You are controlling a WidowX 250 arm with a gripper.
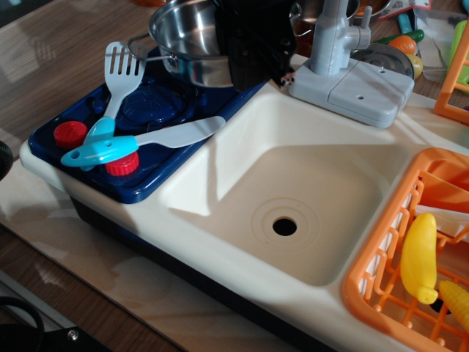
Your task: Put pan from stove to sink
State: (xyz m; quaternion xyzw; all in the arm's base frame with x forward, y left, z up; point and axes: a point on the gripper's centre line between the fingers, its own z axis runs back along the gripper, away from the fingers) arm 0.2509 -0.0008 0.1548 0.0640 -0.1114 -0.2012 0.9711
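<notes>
Jaws [253,55] clamped on pan [187,33] rim, lifted over blue stove [157,110], cream sink [293,191] alongside

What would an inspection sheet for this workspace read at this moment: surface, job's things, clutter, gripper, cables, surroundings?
Surface: wooden table under a pale board.
Job's things: pan tilted, over the back of the stove; sink has nothing in it.
Clutter: spatula and blue-handled utensil on the stove; orange basket with yellow toy food; grey faucet.
Gripper: gripper at the pan's right rim, jaws hidden.
Cables: black loop at the bottom-left corner.
Surroundings: more toys behind the faucet.
</notes>
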